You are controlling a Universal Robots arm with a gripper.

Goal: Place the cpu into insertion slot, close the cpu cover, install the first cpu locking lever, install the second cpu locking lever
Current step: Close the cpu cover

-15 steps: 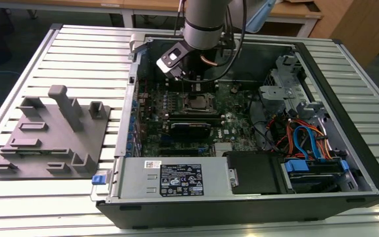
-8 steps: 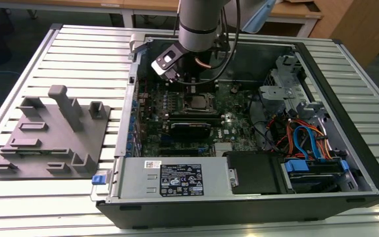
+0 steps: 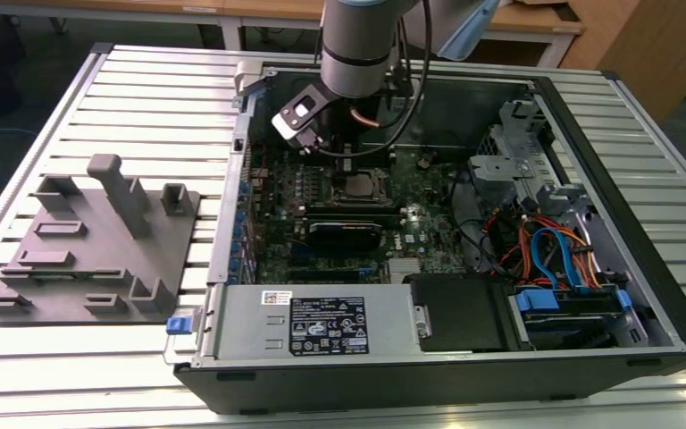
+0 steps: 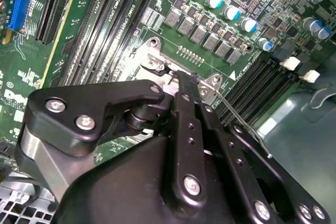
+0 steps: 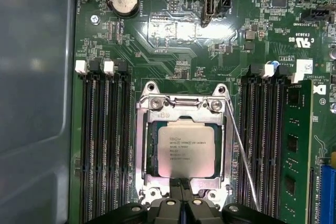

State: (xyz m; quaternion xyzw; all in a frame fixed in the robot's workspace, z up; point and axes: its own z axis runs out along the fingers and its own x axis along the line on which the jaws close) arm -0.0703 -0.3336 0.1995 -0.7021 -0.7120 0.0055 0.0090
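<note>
The cpu (image 5: 186, 150), a silver square chip, lies flat in the insertion slot (image 5: 151, 150) on the green motherboard, seen small in the exterior view as the cpu (image 3: 359, 185). The cpu cover (image 5: 181, 107), a silver frame, is down around the chip. One thin wire locking lever (image 5: 241, 150) runs along one side of the socket, its free end away from the board; in the second wrist view this lever (image 4: 241, 119) slants past the black finger links. My gripper (image 5: 181, 190) is shut, fingertips together at the cover's edge opposite its hinge, also shown as the gripper (image 4: 184, 80) (image 3: 346, 165).
Black memory slots (image 5: 102, 145) flank the socket, with a memory stick (image 5: 291, 150) in one. The case's metal wall (image 5: 34, 103) is close by. A power supply (image 3: 319, 326), cables (image 3: 546, 246) and a drive cage fill the case. A grey fixture block (image 3: 93, 241) lies at the exterior view's left.
</note>
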